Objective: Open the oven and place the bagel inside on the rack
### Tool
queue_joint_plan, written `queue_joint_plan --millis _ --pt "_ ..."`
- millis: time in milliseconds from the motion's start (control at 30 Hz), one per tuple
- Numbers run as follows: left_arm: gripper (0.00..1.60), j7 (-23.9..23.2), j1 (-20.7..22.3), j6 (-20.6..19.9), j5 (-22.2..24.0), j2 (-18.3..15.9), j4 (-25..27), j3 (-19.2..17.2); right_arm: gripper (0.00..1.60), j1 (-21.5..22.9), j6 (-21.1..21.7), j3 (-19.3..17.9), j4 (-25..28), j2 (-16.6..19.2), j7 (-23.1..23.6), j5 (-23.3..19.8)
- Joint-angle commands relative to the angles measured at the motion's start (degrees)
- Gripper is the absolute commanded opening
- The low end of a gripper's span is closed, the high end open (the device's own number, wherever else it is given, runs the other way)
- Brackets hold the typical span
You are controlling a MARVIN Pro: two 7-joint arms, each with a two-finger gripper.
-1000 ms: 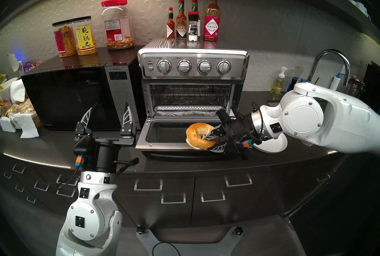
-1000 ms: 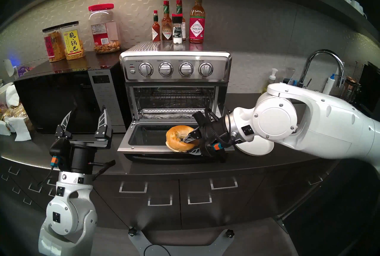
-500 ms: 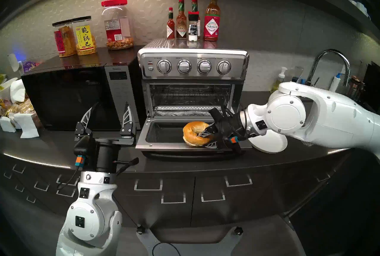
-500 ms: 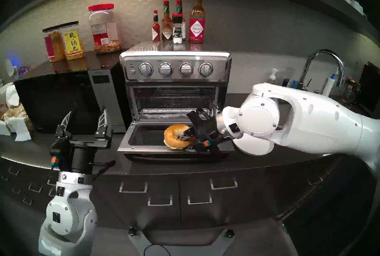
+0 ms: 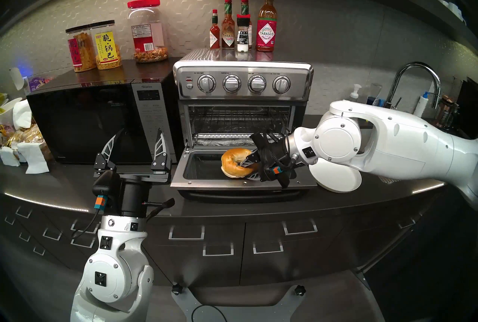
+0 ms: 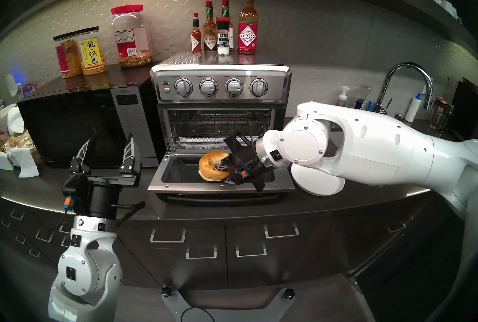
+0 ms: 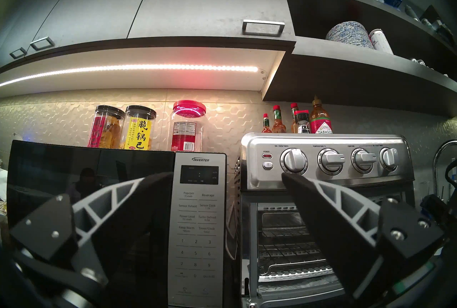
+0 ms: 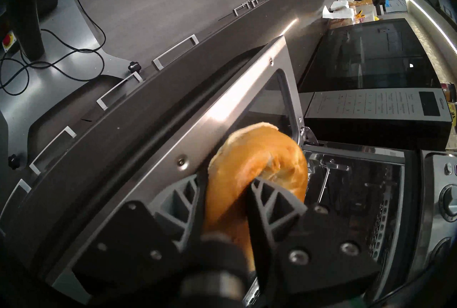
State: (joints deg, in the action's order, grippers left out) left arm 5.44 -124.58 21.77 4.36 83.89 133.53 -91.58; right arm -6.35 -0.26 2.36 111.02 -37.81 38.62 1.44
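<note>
The stainless-steel oven (image 5: 243, 80) stands with its door (image 5: 207, 181) dropped flat and open. The wire rack (image 5: 238, 122) spans the cavity and is bare; it also shows in the left wrist view (image 7: 291, 248). My right gripper (image 5: 248, 167) is shut on the golden-brown bagel (image 5: 232, 162), one finger through its hole, holding it tilted just above the open door, in front of the cavity. The right wrist view shows the bagel (image 8: 257, 166) between the fingers (image 8: 272, 198). My left gripper (image 5: 137, 137) is open and empty in front of the microwave.
A black microwave (image 5: 88, 119) stands left of the oven. A white plate (image 5: 338, 179) lies right of the door, under my right arm. Sauce bottles (image 5: 266, 26) stand on the oven top. Snack jars (image 5: 147, 29) are on the microwave. A faucet (image 5: 416, 80) is at far right.
My right gripper has carried the bagel leftward and a little toward the oven mouth, over the open door. The left arm has not moved.
</note>
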Motion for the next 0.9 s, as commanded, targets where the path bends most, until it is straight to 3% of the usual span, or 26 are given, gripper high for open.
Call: queue_joint_plan --millis 0,867 --pt "1.6 -0.06 -0.11 0.07 -0.04 -0.05 1.33 0.02 0.54 0.07 0.37 -0.51 -1.18 -3.27 -1.54 1.09" --pt "1.6 -0.06 -0.11 0.07 -0.04 -0.05 1.33 0.02 0.51 -0.63 2.24 -2.53 -7.86 -8.73 -6.69 1.53"
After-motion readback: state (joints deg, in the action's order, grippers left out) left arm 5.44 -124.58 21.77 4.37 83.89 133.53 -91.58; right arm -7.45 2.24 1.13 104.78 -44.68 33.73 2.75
